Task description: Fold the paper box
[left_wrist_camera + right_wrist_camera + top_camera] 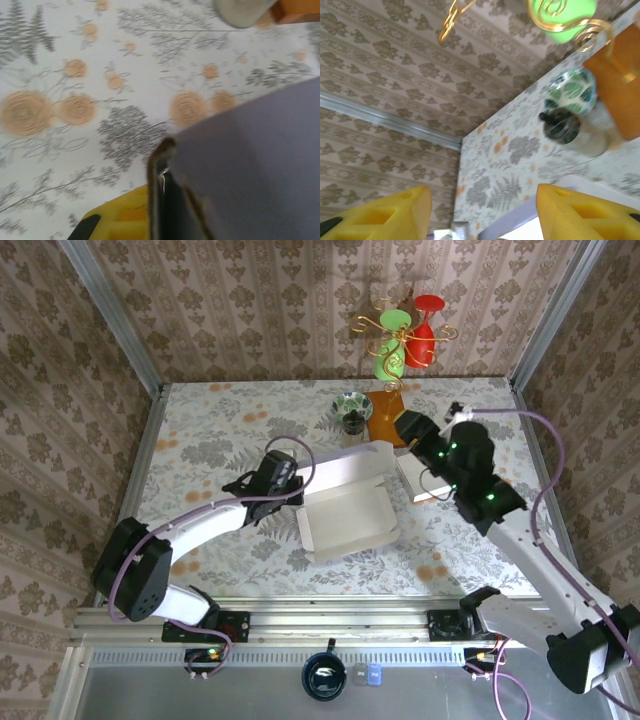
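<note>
1. Two arms work at one paper box [345,520], which lies near the middle of the flowered surface [200,430] as an open white tray, its lid flap [350,458] raised along the far side.
2. The left fingers [122,215] are together and appear clamped on the edge of a box panel at the tray's far-left corner; the left wrist view has pale card running between the pads.
3. The right fingers [570,210] stand apart with nothing between them, just off the right end of the lid flap and pointed toward the back wall.
4. Judged from this, the step in hand is shaping the lid. The tray walls look formed, while the flap is not yet brought down over the tray.
5. The next move likely calls for the right fingers to come in on the free end of the flap and press or pinch it, while the left grip steadies the corner so the box does not slide.
6. A patterned bowl [352,405] sits just behind the flap, so any push backward wants care.
7. No brand, label or writing can be read on the box or elsewhere.
</note>
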Available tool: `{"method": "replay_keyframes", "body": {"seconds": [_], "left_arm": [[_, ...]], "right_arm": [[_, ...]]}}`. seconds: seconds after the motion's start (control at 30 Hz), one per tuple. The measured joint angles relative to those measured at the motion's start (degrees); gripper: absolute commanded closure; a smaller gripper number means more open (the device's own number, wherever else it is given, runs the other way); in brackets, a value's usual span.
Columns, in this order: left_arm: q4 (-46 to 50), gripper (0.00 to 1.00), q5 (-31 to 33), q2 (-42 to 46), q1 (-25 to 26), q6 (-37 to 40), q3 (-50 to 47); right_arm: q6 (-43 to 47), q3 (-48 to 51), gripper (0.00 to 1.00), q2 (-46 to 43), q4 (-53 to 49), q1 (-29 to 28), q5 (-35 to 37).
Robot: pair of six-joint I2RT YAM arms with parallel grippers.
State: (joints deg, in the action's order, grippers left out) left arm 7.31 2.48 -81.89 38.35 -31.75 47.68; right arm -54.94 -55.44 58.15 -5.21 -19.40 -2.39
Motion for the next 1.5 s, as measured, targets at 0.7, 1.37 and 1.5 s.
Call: {"method": "replay_keyframes", "body": {"seconds": [0.7, 1.37, 1.5], "left_arm": [[-19.8, 1.00, -54.5, -12.8, -13.3, -9.5, 6.3], [-24.1, 1.00, -60.2, -15.8, -13.7, -13.7, 7.3], [-24.5, 1.00, -60.3, -15.8, -13.7, -14.2, 7.3]], "right_arm": [[23.2, -15.5, 0.63, 5.8, -20.8, 16.0, -27.2], [16.6, -0.9, 0.56, -5.8, -14.1, 16.4, -32.5], [12.8, 1.7, 0.55, -4.7, -11.1, 16.3, -32.5]]}}
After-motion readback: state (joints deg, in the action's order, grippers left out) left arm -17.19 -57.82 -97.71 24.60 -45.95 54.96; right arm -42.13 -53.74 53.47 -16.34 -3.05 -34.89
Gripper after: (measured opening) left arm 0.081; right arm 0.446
